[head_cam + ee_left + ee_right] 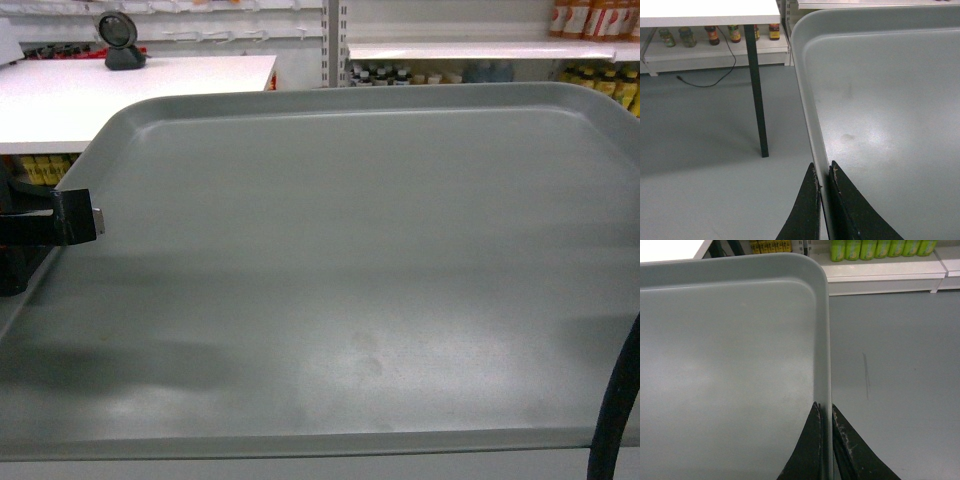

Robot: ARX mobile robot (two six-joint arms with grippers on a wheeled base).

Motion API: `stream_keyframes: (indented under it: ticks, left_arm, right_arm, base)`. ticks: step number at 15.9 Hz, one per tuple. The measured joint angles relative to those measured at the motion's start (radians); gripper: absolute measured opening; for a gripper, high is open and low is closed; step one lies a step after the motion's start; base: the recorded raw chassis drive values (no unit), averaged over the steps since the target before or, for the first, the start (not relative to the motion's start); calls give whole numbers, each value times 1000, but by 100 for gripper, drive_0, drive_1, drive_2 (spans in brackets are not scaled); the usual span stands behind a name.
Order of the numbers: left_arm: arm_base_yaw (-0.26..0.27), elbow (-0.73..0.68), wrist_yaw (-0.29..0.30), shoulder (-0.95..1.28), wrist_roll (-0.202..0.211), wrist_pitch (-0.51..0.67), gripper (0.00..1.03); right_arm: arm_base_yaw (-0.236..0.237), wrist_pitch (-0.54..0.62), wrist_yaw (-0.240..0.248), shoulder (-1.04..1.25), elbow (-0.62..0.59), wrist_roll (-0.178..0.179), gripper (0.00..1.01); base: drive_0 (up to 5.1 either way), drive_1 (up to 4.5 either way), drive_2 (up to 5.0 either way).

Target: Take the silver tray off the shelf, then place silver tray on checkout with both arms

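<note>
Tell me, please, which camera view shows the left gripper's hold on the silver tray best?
The left wrist view: the left gripper pinches the silver tray rim between both fingers. The head view shows only its side at the tray's left edge; the right wrist view misses it.

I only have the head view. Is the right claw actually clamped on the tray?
Observer: Yes, the right claw pinches the tray's right rim.
Operator: And the left one?
Observer: The left claw is shut on the left rim, one finger each side.
Operator: What's under the tray's edges?
Observer: Bare floor on both sides; the checkout's black leg stands to the tray's left.
</note>
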Motion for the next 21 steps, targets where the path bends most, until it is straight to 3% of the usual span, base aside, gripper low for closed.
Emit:
stream_keyframes:
  ticks: [21]
  left_arm:
    - [2,0,1,2,0,0,4]
  right_arm:
    - [0,1,-1,0,0,0,3]
  base:
    - [-498,243,243]
